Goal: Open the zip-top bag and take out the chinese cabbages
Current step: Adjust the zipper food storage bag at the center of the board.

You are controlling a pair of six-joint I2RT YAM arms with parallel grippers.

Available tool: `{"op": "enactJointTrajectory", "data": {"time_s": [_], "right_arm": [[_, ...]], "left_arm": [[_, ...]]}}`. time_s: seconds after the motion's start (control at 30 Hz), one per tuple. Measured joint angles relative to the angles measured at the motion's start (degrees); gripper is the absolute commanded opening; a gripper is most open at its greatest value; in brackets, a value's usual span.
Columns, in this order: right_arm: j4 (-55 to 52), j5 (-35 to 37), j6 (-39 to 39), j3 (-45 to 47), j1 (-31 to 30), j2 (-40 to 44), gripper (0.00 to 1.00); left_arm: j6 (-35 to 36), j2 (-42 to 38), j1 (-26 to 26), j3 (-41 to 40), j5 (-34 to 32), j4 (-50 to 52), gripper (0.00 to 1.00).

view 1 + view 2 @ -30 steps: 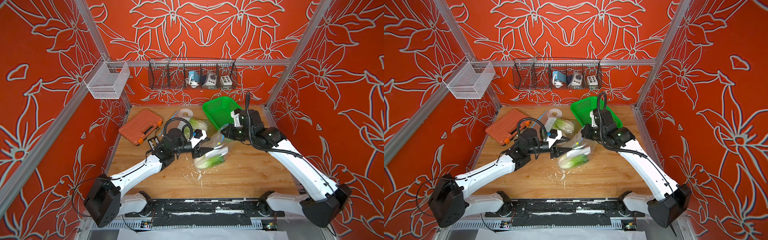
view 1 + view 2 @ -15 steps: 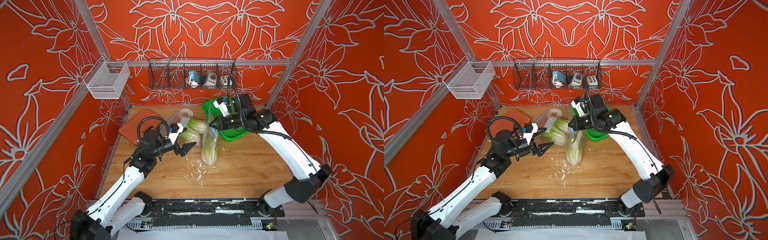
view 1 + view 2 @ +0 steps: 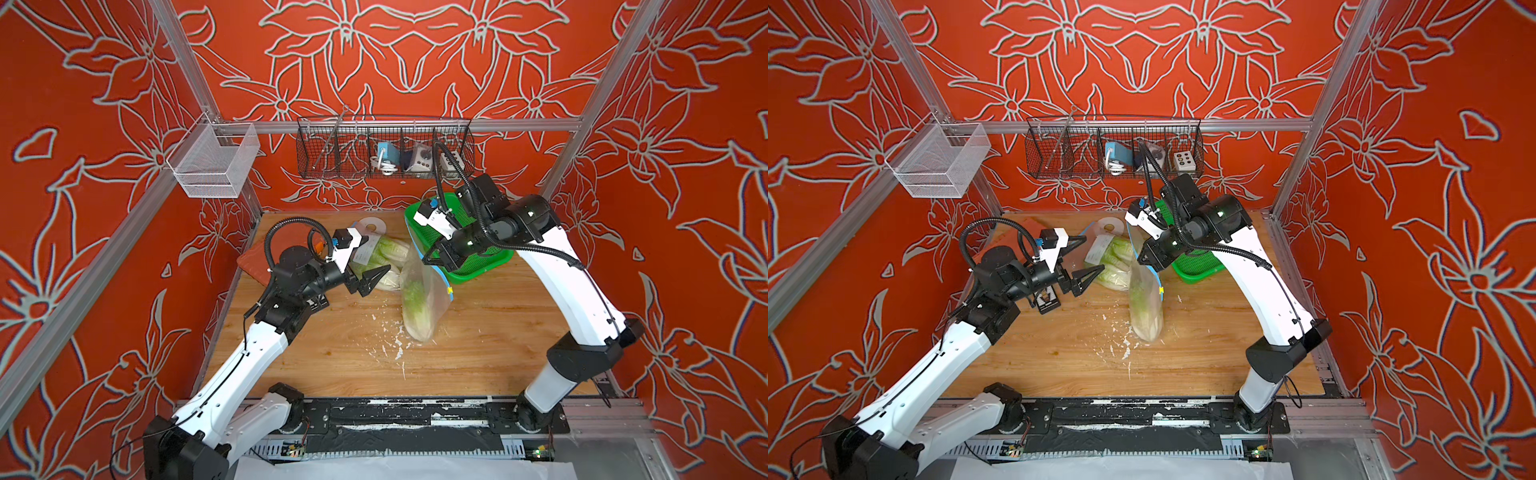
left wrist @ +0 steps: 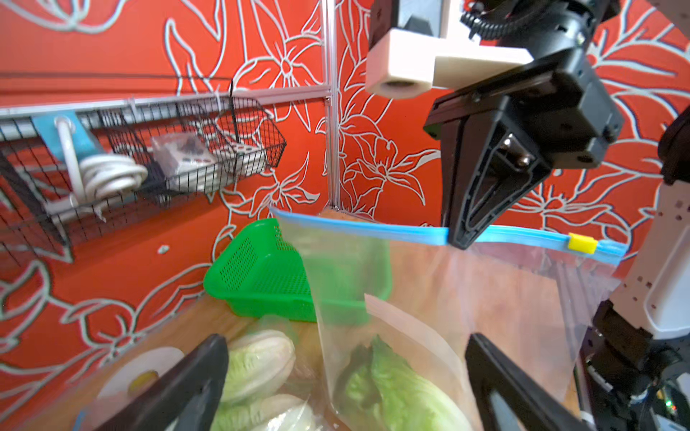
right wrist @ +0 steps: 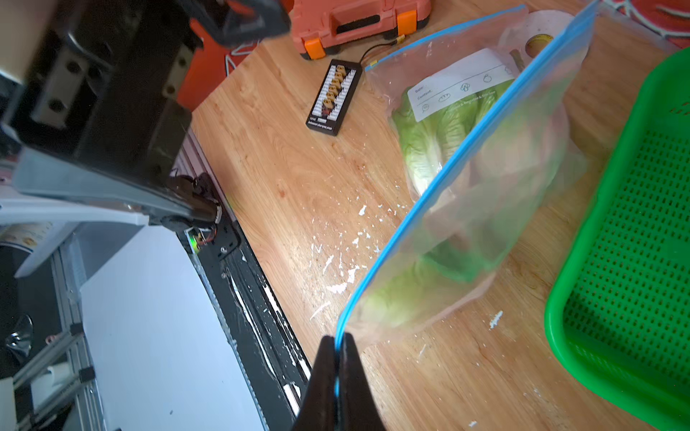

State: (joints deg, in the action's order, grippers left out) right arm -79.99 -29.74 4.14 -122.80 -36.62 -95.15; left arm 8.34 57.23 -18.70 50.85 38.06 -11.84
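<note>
The zip-top bag [image 3: 428, 291] is hung just beside the green basket [image 3: 484, 272] by its blue zip strip [image 4: 373, 228], on which the right gripper [image 5: 338, 347] is clamped, so the limp clear film is kept upright. One of the crinkled chinese cabbages [image 3: 415, 316] is slumped at the bottom. The left gripper [image 3: 1086, 258] is held spread and empty, probably for the free lip.

Where things sit on my table [image 3: 332, 357]

The zip-top bag [image 3: 424, 299] hangs from my right gripper [image 3: 424, 260] over mid-table, one of the chinese cabbages [image 3: 413, 309] inside it. Just behind it and to the left lies a second bag [image 3: 376, 255] holding more of them, my left gripper [image 3: 368, 259] just left of that. The basket [image 3: 478, 270] sits right of both bags, the tape roll [image 3: 372, 226] behind them, the tool case [image 3: 248, 266] at rear left.
</note>
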Motion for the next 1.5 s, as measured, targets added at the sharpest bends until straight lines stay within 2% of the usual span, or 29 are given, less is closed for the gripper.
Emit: {"op": "enactJointTrajectory", "data": {"time_s": [0.23, 0.37, 0.73, 0.9, 1.0, 1.27, 1.3, 1.43, 1.47, 1.5], "right_arm": [[-0.17, 0.02, 7.45, 8.15, 0.15, 5.31, 0.0], [0.66, -1.75, 11.69, 9.9, 0.37, 6.36, 0.0], [2.47, -8.35, 23.19, 15.89, 1.4, 9.01, 0.0], [4.13, -10.14, 26.03, 18.91, 2.32, 11.26, 0.0], [4.7, -10.78, 27.28, 19.82, 2.62, 11.89, 0.0], [6.49, -10.36, 28.61, 20.68, 3.28, 12.11, 0.0], [7.1, -10.21, 28.59, 21.03, 3.39, 12.28, 0.0], [10.91, -9.53, 28.2, 24.48, 3.52, 14.4, 0.0], [11.76, -9.25, 28.04, 25.2, 3.5, 14.93, 0.08], [12.85, -8.83, 27.74, 26.01, 3.5, 15.58, 0.23]], "left_arm": [[11.37, 5.38, 0.0, 9.73, 9.03, 5.18, 0.98], [17.59, 7.52, -0.79, 13.86, 13.51, 9.6, 0.97], [37.51, 17.46, -9.07, 22.73, 18.03, 25.46, 0.89], [42.71, 22.45, -11.47, 26.64, 18.14, 32.83, 0.75], [44.37, 24.0, -12.31, 27.47, 17.92, 36.13, 0.63], [45.11, 25.31, -12.81, 29.09, 16.61, 39.82, 0.03], [44.92, 25.33, -12.83, 29.07, 16.31, 40.0, 0.0], [43.23, 25.33, -12.96, 28.89, 14.47, 39.89, 0.0], [42.88, 25.31, -12.98, 28.72, 14.27, 39.67, 0.0], [42.25, 25.22, -13.03, 28.37, 14.01, 39.12, 0.0]]}}
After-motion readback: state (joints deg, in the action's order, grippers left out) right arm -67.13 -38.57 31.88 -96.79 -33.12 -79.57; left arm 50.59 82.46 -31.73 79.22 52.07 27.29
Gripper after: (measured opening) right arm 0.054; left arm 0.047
